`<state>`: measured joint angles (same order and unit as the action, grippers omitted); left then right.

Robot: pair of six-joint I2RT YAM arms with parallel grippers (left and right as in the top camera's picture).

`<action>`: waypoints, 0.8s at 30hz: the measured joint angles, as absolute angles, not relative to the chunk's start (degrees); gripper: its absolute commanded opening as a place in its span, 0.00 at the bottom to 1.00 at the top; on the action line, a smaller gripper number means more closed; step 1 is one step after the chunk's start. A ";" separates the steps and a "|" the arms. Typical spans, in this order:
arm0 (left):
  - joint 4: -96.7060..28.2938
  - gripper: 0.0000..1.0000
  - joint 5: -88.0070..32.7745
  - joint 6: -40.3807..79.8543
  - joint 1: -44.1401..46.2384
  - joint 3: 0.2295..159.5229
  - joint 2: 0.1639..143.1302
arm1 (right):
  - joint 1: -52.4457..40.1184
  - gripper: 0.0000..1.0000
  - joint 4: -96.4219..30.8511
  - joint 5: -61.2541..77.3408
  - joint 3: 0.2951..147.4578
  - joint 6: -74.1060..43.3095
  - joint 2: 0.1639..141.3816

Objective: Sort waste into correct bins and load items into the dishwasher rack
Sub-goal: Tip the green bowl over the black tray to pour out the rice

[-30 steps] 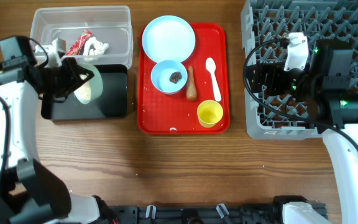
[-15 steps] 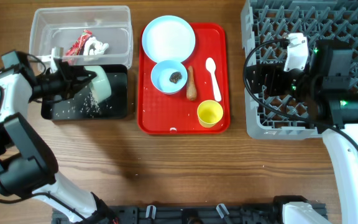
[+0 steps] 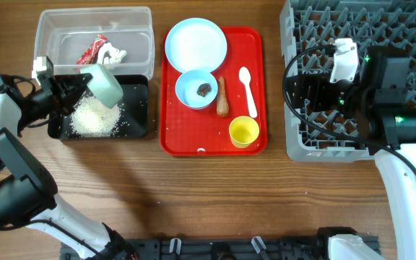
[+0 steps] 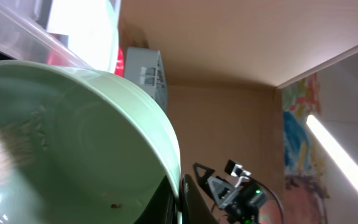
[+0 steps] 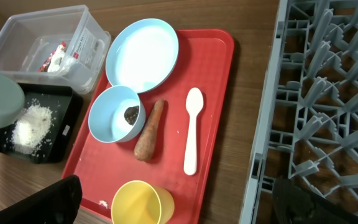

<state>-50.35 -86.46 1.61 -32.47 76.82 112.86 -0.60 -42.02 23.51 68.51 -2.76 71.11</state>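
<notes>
My left gripper is shut on the rim of the mint bowl and holds it tipped over the black tray. A pile of white rice lies in that tray. In the left wrist view the jaws pinch the bowl's rim; the bowl is nearly empty. The clear tub holds the red wrapper and white paper. My right gripper is open and empty, above the left edge of the grey rack.
The red tray carries the pale blue plate, the blue bowl with a dark lump, the carrot piece, the white spoon and the yellow cup.
The mint bowl has been tipped further and the rice has poured out of it into the black tray. The left arm shifted left and up. The right arm has not moved.
</notes>
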 measured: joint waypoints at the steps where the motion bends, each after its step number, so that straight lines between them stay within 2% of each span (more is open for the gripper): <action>1: -50.33 0.04 -87.20 2.20 -32.47 76.82 112.86 | -0.60 1.00 -42.02 23.51 68.51 -2.76 71.11; 16: -47.37 0.04 -86.50 11.92 -32.27 76.90 112.86 | -0.60 1.00 -42.04 23.51 68.51 -2.76 71.11; 24: -47.62 0.04 -85.38 11.03 -26.35 76.90 110.15 | -0.60 1.00 -42.04 23.51 68.51 -2.76 71.11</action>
